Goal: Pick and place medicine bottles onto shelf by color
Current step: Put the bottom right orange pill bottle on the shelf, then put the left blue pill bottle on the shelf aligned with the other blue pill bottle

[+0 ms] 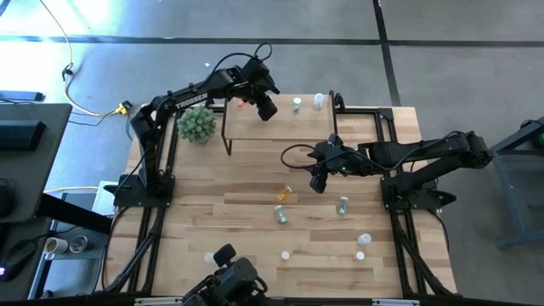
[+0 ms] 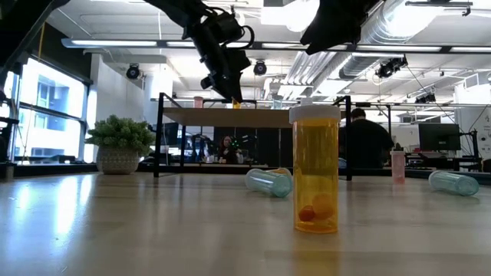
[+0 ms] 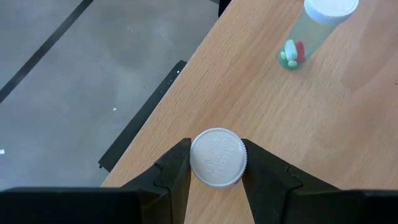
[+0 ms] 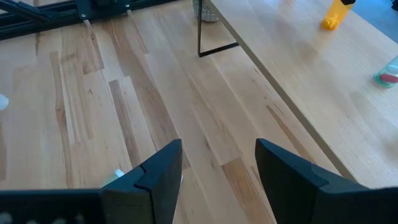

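A white-capped bottle (image 3: 217,157) is being gripped upright, its long axis vertical and its cap facing up, between the narrowly closed fingers of the left hand (image 3: 217,177) near the back edge of the shelf (image 1: 280,127), with bare floor showing just beyond that edge. A green-tinted bottle (image 3: 305,34) is standing upright further along the shelf top, well apart, and open wood is being left between the two. The right hand (image 4: 217,168) is being held with its fingers spread and nothing between them, over the bench (image 1: 229,221) just in front of the shelf's front edge. On the bench, an orange bottle (image 2: 315,170) is standing upright, while two pale green bottles (image 2: 269,182) are lying on their sides, long axes level.
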